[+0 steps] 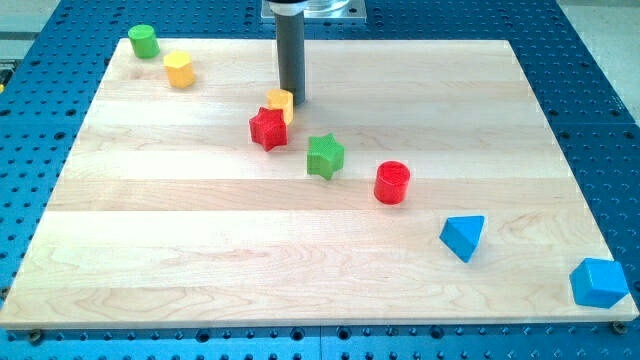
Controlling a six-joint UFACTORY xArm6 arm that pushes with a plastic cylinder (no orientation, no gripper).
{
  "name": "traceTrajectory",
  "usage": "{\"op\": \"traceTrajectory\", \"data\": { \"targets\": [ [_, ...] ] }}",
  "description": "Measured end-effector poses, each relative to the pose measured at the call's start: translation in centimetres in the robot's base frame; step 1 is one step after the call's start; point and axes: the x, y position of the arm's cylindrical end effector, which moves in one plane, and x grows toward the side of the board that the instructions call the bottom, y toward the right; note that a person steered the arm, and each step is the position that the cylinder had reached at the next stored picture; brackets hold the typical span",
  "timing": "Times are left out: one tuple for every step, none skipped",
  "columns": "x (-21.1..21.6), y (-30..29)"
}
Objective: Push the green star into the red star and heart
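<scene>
A pale wooden board (300, 260), the surface that carries every block, lies on a blue perforated bench (600, 100). No container of any kind stands on it; the blocks sit loose on the wood.

The green star-shaped block (325, 157) rests near the middle of the surface, flat, its points sharp and its top face finely ribbed. It stands apart from its neighbours, with bare wood all round it. To its left and slightly farther away lies the red star-shaped block (268, 128), and touching that one at its far right corner is a small yellow-orange block (281, 102), whose shape is partly hidden by the red star and cannot be made out with certainty. To the right of the green star and a little nearer sits a red cylinder block (392, 183), upright, also clear of it.

The arm ends in a straight dark rod (290, 55) with no end effector that could open or close; nothing is gripped. The rod comes down from the far edge, and the tip (291, 101) stands just beside the yellow-orange block, on its far right side, well apart from the green star.

In the far left corner are a green cylinder block (143, 41) and, just right of it, a yellow hexagonal block (179, 69). Near the right edge lie a blue triangular block (463, 237) and a blue many-sided block (599, 283) at the near right corner.
</scene>
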Motion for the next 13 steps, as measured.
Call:
{"op": "traceTrajectory", "data": {
  "targets": [
    [1.7, 0.0],
    [1.1, 0.0],
    [-0.3, 3.4],
    [3.3, 10.9],
    [6.5, 15.7],
    [10.2, 14.9],
    [12.5, 10.8],
    [14.0, 6.2],
    [14.1, 4.8],
    [13.7, 4.8],
    [12.8, 5.6],
    [10.9, 5.6],
    [10.4, 5.6]
  ]
}}
